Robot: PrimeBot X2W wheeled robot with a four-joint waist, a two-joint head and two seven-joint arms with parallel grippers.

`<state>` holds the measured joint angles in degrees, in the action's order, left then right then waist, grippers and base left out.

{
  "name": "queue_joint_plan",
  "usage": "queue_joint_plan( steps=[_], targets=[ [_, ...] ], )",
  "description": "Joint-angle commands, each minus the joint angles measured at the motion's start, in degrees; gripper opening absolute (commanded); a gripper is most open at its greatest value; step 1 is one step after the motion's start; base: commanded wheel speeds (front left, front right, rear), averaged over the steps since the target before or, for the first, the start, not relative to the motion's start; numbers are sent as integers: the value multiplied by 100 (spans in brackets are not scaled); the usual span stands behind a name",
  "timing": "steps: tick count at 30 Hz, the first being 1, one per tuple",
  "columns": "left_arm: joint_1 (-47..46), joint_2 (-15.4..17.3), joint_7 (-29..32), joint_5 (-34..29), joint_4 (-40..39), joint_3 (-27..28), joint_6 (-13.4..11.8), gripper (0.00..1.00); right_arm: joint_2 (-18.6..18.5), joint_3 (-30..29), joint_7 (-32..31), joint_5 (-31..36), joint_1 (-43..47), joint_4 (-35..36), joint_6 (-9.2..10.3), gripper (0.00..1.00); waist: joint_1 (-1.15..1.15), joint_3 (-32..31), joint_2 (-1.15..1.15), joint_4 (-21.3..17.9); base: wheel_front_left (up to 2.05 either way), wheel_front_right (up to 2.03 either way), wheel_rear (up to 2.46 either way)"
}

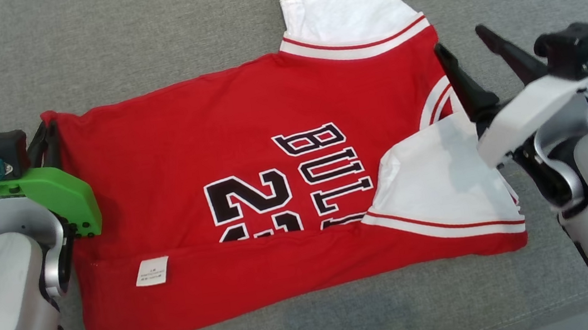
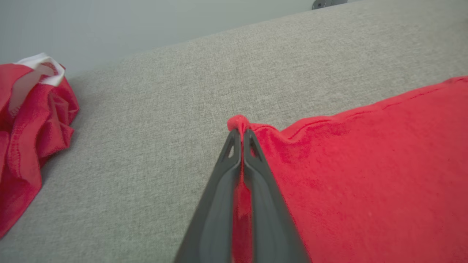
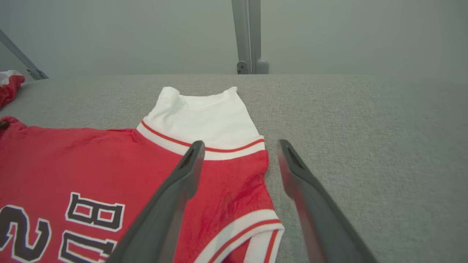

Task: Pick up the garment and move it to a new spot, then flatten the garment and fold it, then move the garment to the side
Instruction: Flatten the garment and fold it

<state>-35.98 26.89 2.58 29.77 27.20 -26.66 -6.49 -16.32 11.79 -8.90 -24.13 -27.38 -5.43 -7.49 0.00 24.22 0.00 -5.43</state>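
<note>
The garment (image 1: 223, 140) is a red jersey with white sleeves and black lettering, lying spread on the grey surface with its near edge folded up. My left gripper (image 1: 47, 142) is shut on the jersey's far left corner; in the left wrist view its fingers (image 2: 252, 160) pinch a bunched tip of the red cloth (image 2: 365, 175). My right gripper (image 1: 462, 46) stands open at the jersey's right edge. In the right wrist view the right gripper (image 3: 237, 148) straddles the edge of the jersey (image 3: 91, 160) below the white sleeve (image 3: 204, 117), one finger over red cloth, the other over bare surface.
A second crumpled red and white garment (image 2: 29, 124) lies on the grey surface (image 1: 89, 50) to the left in the left wrist view. A metal post (image 3: 246, 36) stands beyond the far edge.
</note>
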Motion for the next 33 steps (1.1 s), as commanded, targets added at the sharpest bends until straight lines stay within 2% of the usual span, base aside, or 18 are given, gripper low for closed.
queue_joint_plan(
  steps=[1,6,9,14,19,26,27,28,30,31,33],
  targets=[
    [-90,-64,-110,-29,-90,-18,-35,0,-14,27,-42,109,-327,-154,0,100,0,96,0,199,0,0,0],
    [-96,-409,-480,-113,-417,-166,-86,0,-124,71,-282,461,-1437,-1086,1,100,0,298,0,764,0,0,0],
    [-182,-627,-629,-200,-542,-331,-47,0,-180,46,-540,488,-1985,-1661,0,100,0,432,0,1153,0,0,0],
    [-323,-932,-884,-317,-635,-494,-50,0,-191,8,-911,468,-2763,-2661,0,100,0,680,0,1576,0,0,0],
    [-420,-1150,-1093,-341,-574,-590,-32,0,-271,55,-1086,646,-3262,-3457,0,100,0,808,0,1791,0,0,0],
    [-476,-1288,-1277,-289,-384,-628,-17,0,-246,-16,-1120,862,-3560,-4245,1,100,0,829,0,1839,0,0,0],
    [-508,-1297,-1306,-269,-320,-634,-3,0,-260,-9,-1097,911,-3644,-4443,1,58,0,831,0,1826,0,0,0],
    [-517,-1292,-1318,-259,-295,-630,5,0,-260,7,-1084,920,-3662,-4497,1,42,0,832,0,1821,0,0,0],
    [-529,-1268,-1333,-237,-242,-610,7,0,-260,45,-1080,920,-3707,-4588,3,22,0,831,0,1794,0,0,0],
    [-529,-1249,-1341,-229,-217,-594,1,0,-255,56,-1048,919,-3719,-4626,3,0,0,822,0,1769,0,0,0],
    [-509,-1195,-1367,-212,-172,-561,-12,0,-227,83,-976,888,-3744,-4682,4,0,0,786,0,1703,0,0,0]
  ],
)
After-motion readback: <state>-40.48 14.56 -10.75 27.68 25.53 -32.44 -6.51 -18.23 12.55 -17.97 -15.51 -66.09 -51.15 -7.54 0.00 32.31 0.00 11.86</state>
